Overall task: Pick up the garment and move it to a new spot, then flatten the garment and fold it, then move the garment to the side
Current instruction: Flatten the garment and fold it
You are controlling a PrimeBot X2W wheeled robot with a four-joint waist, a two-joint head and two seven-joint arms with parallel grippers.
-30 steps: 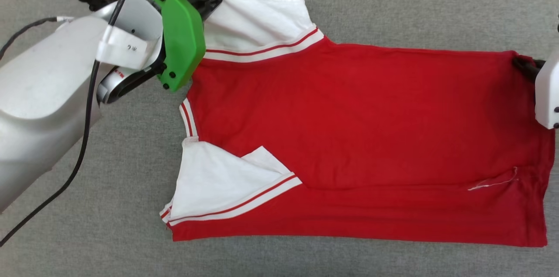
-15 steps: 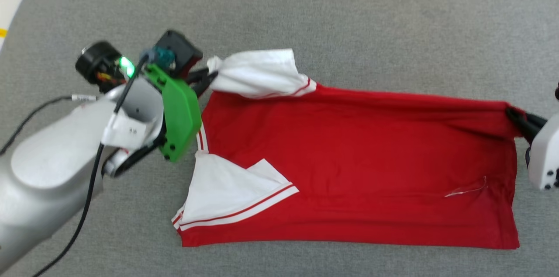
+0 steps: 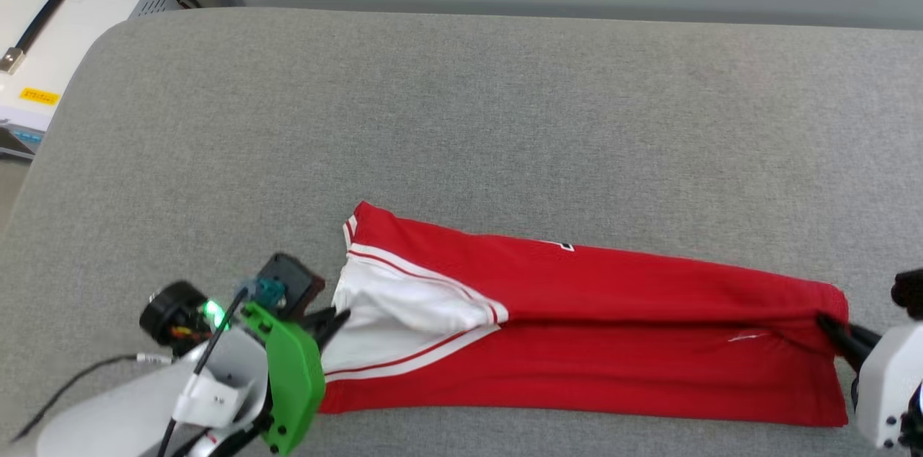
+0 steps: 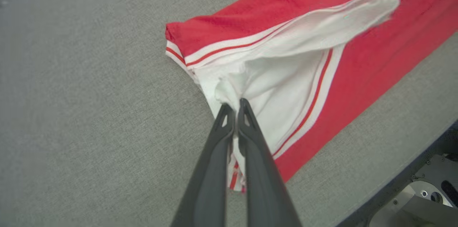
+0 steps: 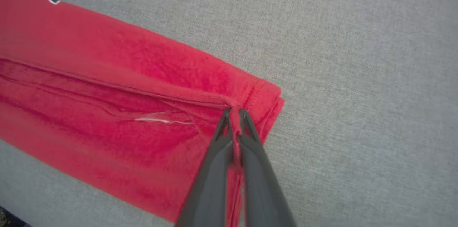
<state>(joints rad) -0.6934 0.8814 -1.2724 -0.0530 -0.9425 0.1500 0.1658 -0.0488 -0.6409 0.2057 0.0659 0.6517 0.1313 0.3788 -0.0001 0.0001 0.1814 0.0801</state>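
Count: one red jersey-style T-shirt with white striped-trim sleeves (image 3: 613, 313), two dark two-finger grippers, one grey fabric-covered table (image 3: 461, 118), one white metal case with black handle (image 3: 72, 24) beyond the table's far-left corner. T-shirt lies on the table's near half as a narrow lengthwise band. At the table's near-left, left gripper (image 4: 234, 107) pinches the white sleeve (image 4: 286, 76); at near-right, right gripper (image 5: 234, 114) pinches the red hem corner (image 5: 264, 94). A second earlier the shirt was spread wide; its far edge is now folded over toward the near edge. Same pinches. Camera shifted.
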